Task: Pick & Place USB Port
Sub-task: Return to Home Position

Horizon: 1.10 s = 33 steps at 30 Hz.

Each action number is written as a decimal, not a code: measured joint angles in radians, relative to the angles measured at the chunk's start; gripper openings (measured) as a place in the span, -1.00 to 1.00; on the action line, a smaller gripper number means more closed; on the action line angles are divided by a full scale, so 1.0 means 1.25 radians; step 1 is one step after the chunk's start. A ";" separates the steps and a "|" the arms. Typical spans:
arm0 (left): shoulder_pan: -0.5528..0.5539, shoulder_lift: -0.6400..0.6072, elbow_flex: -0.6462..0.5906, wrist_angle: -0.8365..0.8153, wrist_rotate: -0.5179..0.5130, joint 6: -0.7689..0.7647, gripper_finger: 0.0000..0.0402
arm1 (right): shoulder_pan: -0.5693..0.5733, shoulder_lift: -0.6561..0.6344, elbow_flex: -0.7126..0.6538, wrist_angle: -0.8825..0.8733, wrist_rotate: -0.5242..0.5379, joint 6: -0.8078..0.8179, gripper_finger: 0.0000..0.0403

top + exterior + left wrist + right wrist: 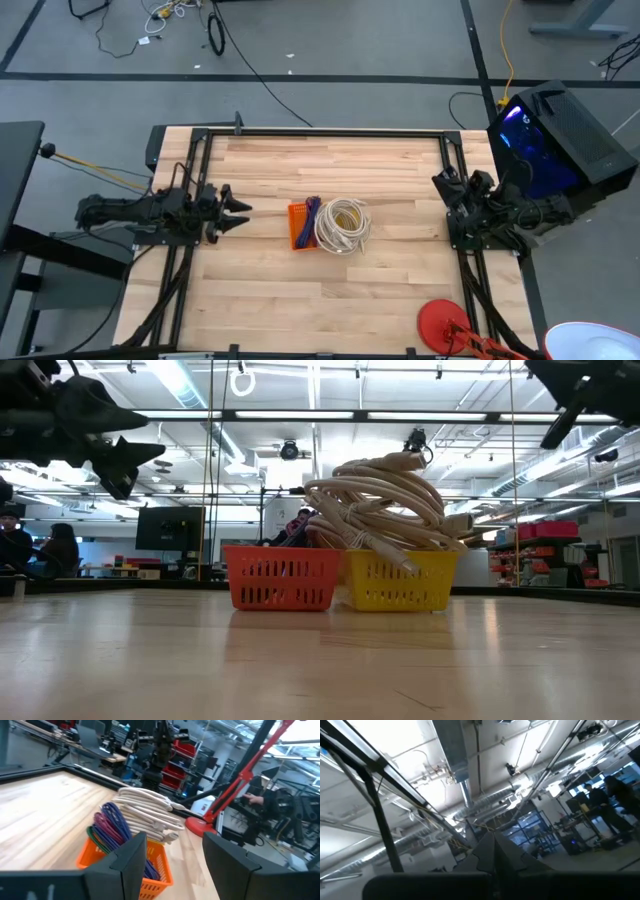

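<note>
The left gripper (240, 214), fingers spread, hangs over the left side of the table (262, 300). The coloured cables (312, 214) lie in the orange bin (297, 239) at the middle, beside the white cables (343, 226). The right gripper (493, 851) is at the right edge, pressed together.

No readable txt, labels, brands or nos. on orange bin (279, 578), yellow bin (400, 582) or table (320, 660)

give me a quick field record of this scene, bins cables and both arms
orange bin: middle of the table, holds coloured cables
yellow bin: beside the orange bin, heaped with white cables
left pincer: open, empty, at the table's left side, facing the bins
right pincer: shut, empty, at the table's right edge, tilted upward
</note>
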 joint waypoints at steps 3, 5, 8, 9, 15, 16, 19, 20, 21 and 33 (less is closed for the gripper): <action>0.014 0.000 0.000 0.000 0.000 0.000 -0.01 | -0.027 0.000 0.000 -0.010 -0.007 0.000 -0.94; 0.021 0.000 0.000 0.000 0.000 0.000 -0.01 | -0.046 0.000 0.000 -0.014 -0.006 0.000 -0.94; 0.025 0.000 0.000 0.000 0.000 0.000 -0.01 | -0.063 0.000 0.000 -0.014 -0.001 0.000 -0.94; 0.025 0.000 0.000 0.000 0.000 0.000 -0.01 | -0.065 0.000 0.000 -0.014 0.000 0.000 -0.94; 0.024 0.000 0.000 0.000 0.000 0.000 -0.01 | -0.066 0.000 0.000 -0.020 0.000 0.000 -0.94; 0.024 0.000 0.000 0.000 0.000 0.000 -0.01 | -0.065 0.000 0.000 -0.020 0.000 0.000 -0.94; 0.025 0.005 0.000 -0.001 0.000 0.000 -0.01 | -0.064 0.000 0.000 -0.023 0.000 0.000 -0.94; 0.025 0.009 0.000 -0.001 0.000 0.000 -0.01 | -0.064 0.000 0.000 -0.024 0.000 0.000 -0.94; 0.025 0.009 0.000 -0.001 0.000 0.000 -0.01 | -0.064 0.000 0.000 -0.024 0.000 0.000 -0.94; 0.025 0.009 0.000 -0.001 0.000 0.000 -0.01 | -0.065 0.001 0.000 -0.043 0.000 0.000 -0.94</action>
